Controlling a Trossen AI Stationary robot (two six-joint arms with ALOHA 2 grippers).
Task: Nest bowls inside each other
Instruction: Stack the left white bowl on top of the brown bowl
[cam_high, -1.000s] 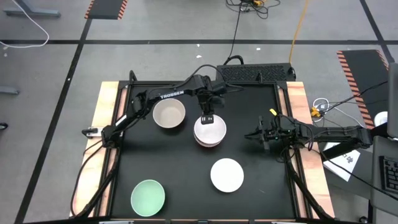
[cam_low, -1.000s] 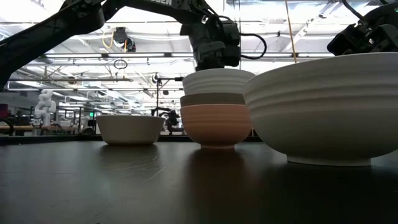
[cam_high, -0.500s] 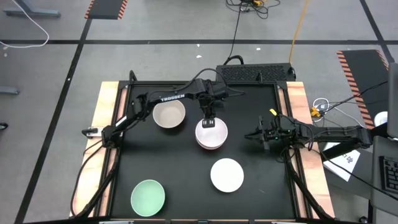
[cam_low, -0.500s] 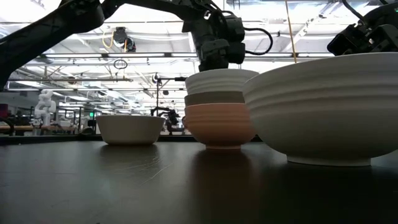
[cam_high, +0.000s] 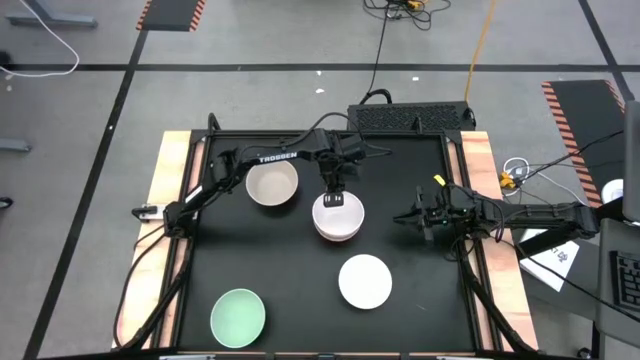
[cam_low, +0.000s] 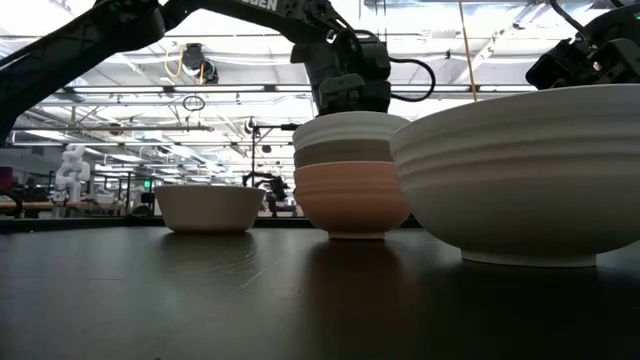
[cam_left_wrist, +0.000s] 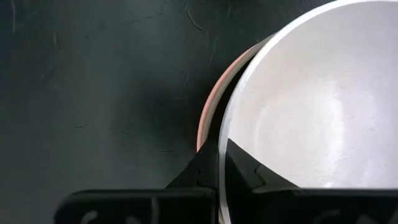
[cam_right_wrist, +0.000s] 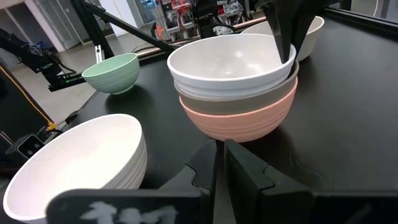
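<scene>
A stack of three nested bowls stands mid-table: salmon-orange at the bottom, olive-brown in the middle, white on top. My left gripper is shut on the top white bowl at the stack's far side. A beige-grey bowl, a second white bowl and a mint green bowl each rest alone on their bases. My right gripper is shut and waits right of the stack, touching nothing. My left gripper pinches the top white bowl's rim on its far side, one finger inside the bowl and one outside. The fingers come from above, pointing down. The bowl sits upright, nested in the olive-brown bowl.
The table is a black mat with wooden strips along its left and right edges. A black box lies at the far edge. Bare mat lies between the stack and the mint green bowl.
My left gripper has kept its hold on the white bowl's rim and has shifted slightly toward the table's right. The stack has slid a little with it.
</scene>
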